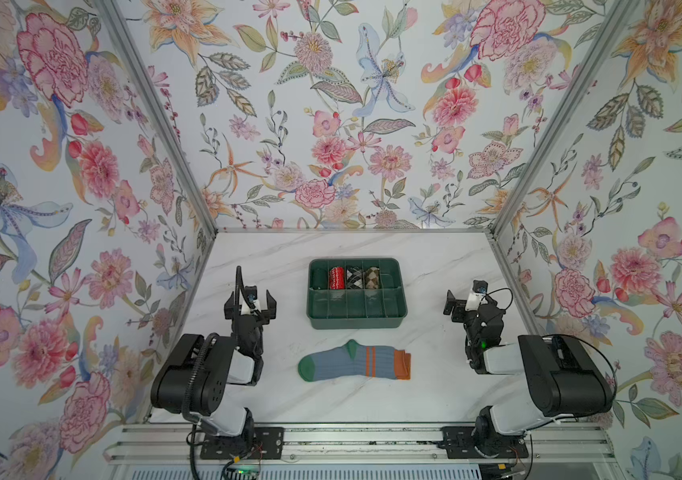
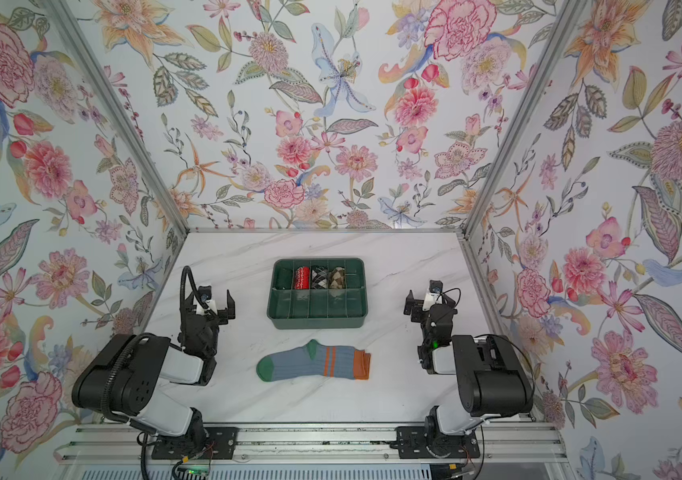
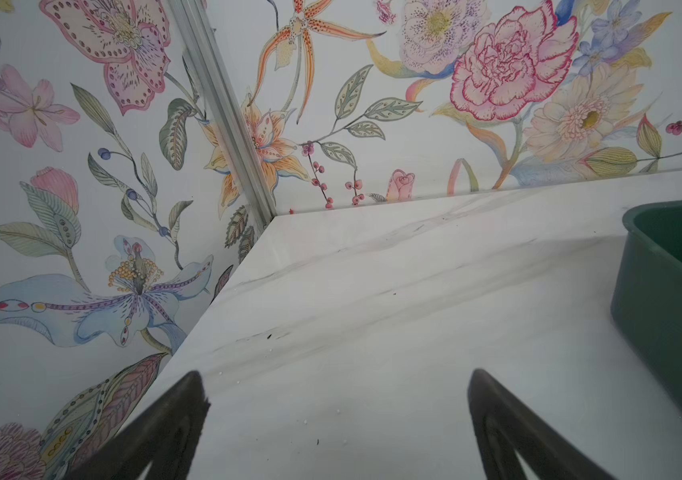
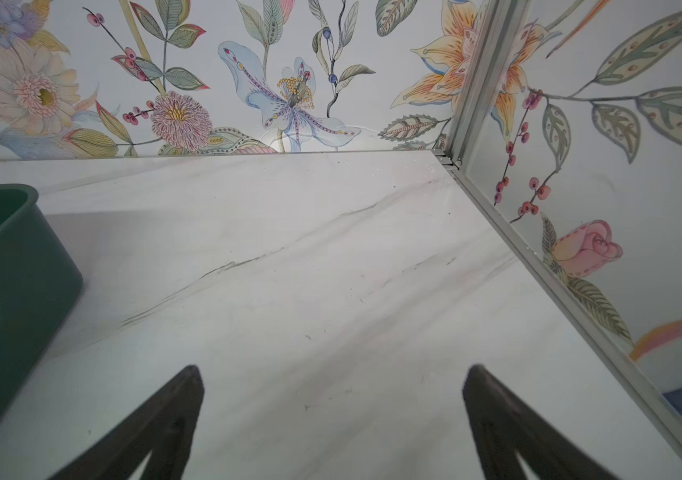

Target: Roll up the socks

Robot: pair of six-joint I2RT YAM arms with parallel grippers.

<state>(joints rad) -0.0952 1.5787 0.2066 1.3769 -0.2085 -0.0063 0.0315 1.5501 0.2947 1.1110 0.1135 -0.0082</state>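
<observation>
**Socks lying flat near the front edge, both grippers standing apart**

The socks (image 1: 353,365) are lying flat on the counter (image 1: 426,266), near its front edge and about midway between its left and right edges. The green toe is pointing toward the left edge and the orange cuff toward the right edge.

A strip of bare marble is separating them from the green bin (image 1: 355,323), which is sitting at the middle of the counter. The bin's back row is holding a red bundle (image 1: 336,277), a black-white argyle bundle (image 1: 353,277) and a brown argyle bundle (image 1: 371,277).

The left gripper (image 1: 250,302) is hovering between the bin and the left edge with its jaws wide apart and gripping nothing. The right gripper (image 1: 460,302) is hovering between the bin and the right edge, likewise spread and holding nothing. In each wrist view the dark fingers (image 3: 181,415) are framing bare marble, with a corner of the bin off to one side.

Open marble is running from the bin to the back edge and both back corners. Floral walls (image 1: 331,124) are closing in the left, right and back edges, and a metal rail (image 1: 355,440) is running along the front.
</observation>
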